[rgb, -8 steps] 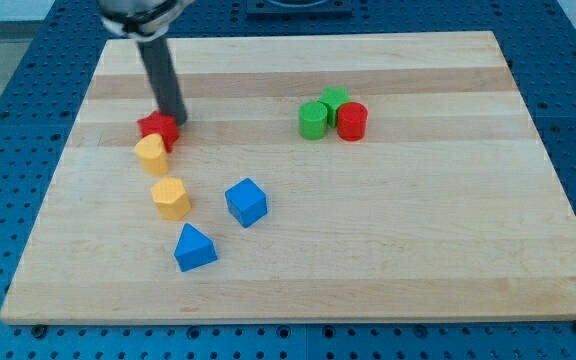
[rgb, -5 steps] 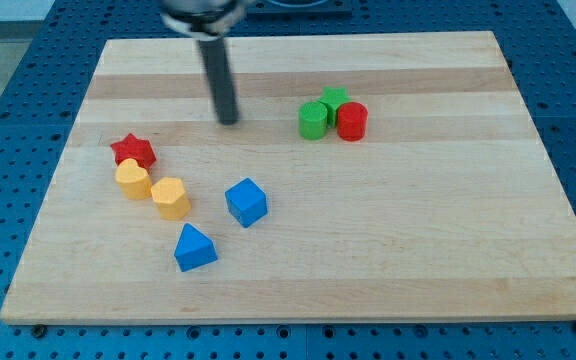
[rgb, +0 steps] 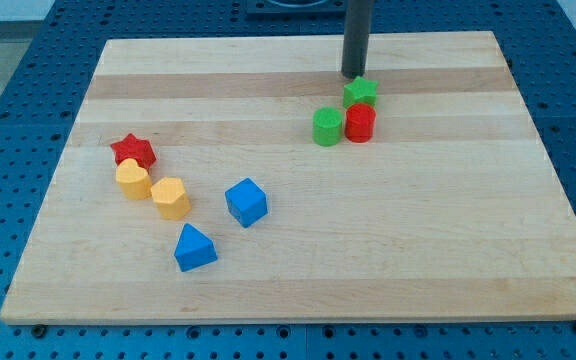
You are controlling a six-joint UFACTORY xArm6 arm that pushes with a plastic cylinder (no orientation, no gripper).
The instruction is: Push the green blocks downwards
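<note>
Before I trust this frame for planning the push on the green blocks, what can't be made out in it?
- Camera view: the rod above my tip is cut off by the view's top edge.
- Whether my tip touches the green star block just below it cannot be told.
- The star's lower side is hidden by the red cylinder.
- Whether the red cylinder touches the green cylinder is too fine to judge.

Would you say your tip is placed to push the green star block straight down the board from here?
Probably yes. My tip sits just above the green star block, nearly touching, but the red cylinder lies directly below it and would likely get shoved along.
</note>
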